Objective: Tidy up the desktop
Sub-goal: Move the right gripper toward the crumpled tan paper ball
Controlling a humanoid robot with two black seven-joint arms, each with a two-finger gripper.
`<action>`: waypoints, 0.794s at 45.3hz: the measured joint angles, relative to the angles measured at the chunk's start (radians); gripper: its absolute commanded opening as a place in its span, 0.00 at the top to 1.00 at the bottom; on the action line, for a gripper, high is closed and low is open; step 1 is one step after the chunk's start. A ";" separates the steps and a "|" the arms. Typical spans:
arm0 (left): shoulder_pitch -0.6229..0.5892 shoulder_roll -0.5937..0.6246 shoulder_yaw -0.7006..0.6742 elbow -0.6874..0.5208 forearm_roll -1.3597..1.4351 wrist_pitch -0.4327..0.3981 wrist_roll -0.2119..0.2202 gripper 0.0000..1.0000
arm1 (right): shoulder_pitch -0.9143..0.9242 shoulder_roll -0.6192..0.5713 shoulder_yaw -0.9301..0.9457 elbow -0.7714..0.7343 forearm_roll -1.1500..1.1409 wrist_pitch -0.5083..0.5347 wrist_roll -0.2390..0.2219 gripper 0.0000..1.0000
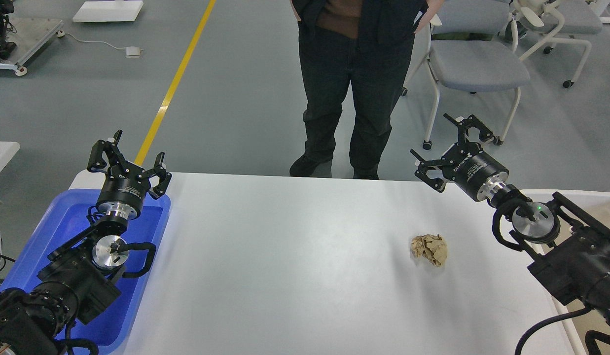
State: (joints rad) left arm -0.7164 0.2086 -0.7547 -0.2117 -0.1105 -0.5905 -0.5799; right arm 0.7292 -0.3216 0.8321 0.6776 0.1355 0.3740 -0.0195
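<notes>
The desktop (285, 256) is a wide white tabletop. A crumpled tan paper ball (429, 249) lies on its right half. My left gripper (127, 153) is open and empty, held above the far end of the blue tray (63, 222). My right gripper (450, 143) is open and empty, raised over the table's far right edge, up and to the right of the paper ball.
A cream-white bin (581, 202) stands at the right edge, partly hidden by my right arm. A person in dark trousers (351, 88) stands just beyond the table's far edge. Grey chairs (475, 64) stand on the floor behind.
</notes>
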 measured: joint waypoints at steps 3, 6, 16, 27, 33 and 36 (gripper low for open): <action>0.000 0.000 0.000 0.000 0.000 0.000 0.000 0.00 | 0.000 -0.006 -0.001 0.003 -0.016 0.002 0.001 0.00; 0.000 0.000 0.000 0.000 0.000 0.000 0.000 0.00 | -0.002 -0.013 -0.003 0.009 -0.046 0.003 0.001 0.00; 0.000 0.000 0.000 0.000 0.000 0.000 0.000 0.00 | -0.008 -0.080 -0.052 0.069 -0.162 0.005 0.001 0.00; 0.000 0.000 0.000 0.000 0.000 0.000 0.000 0.00 | 0.033 -0.167 -0.218 0.115 -0.266 0.007 0.017 0.00; 0.000 0.000 0.000 0.000 0.000 0.000 0.000 0.00 | 0.084 -0.219 -0.370 0.155 -0.368 0.004 0.057 0.00; 0.000 0.000 0.000 0.000 0.000 0.000 0.000 0.00 | 0.113 -0.232 -0.439 0.165 -0.420 -0.001 0.075 0.00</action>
State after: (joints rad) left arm -0.7164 0.2087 -0.7547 -0.2120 -0.1104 -0.5905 -0.5797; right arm 0.8425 -0.5539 0.3934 0.8428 -0.2848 0.3730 0.0560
